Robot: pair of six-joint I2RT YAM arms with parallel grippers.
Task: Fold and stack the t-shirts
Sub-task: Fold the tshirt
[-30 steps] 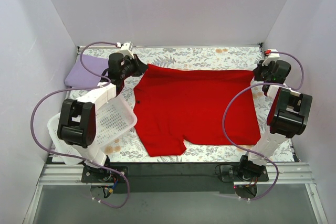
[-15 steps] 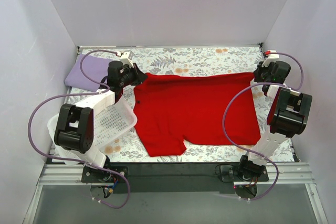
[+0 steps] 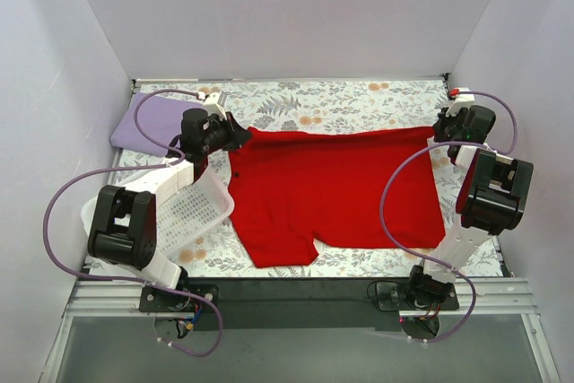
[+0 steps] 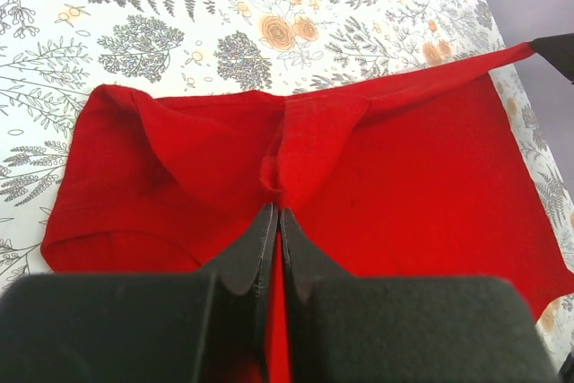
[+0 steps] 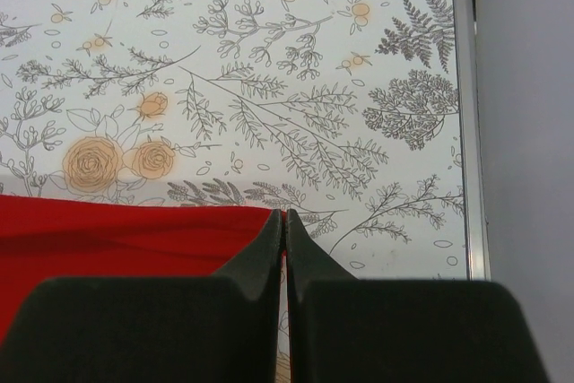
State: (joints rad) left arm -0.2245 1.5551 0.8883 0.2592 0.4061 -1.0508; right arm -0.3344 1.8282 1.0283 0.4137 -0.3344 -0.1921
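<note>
A red t-shirt (image 3: 332, 190) lies spread over the middle of the floral table. My left gripper (image 3: 235, 135) is shut on the shirt's far left corner, with the cloth bunched at its tips in the left wrist view (image 4: 277, 211). My right gripper (image 3: 441, 129) is shut on the shirt's far right corner; the right wrist view (image 5: 283, 214) shows the red edge pinched between its jaws. The far edge of the shirt (image 4: 359, 105) is stretched taut between the two grippers. A folded lavender t-shirt (image 3: 148, 120) lies at the far left.
A white plastic basket (image 3: 184, 213) sits tilted at the near left, beside the left arm. White walls close in the table on the left, back and right. A metal rail (image 5: 467, 114) runs along the table's right edge.
The left gripper has pulled the shirt's far edge toward the near side of the table. The left gripper has come nearer, and the far edge now lies lower and straighter.
</note>
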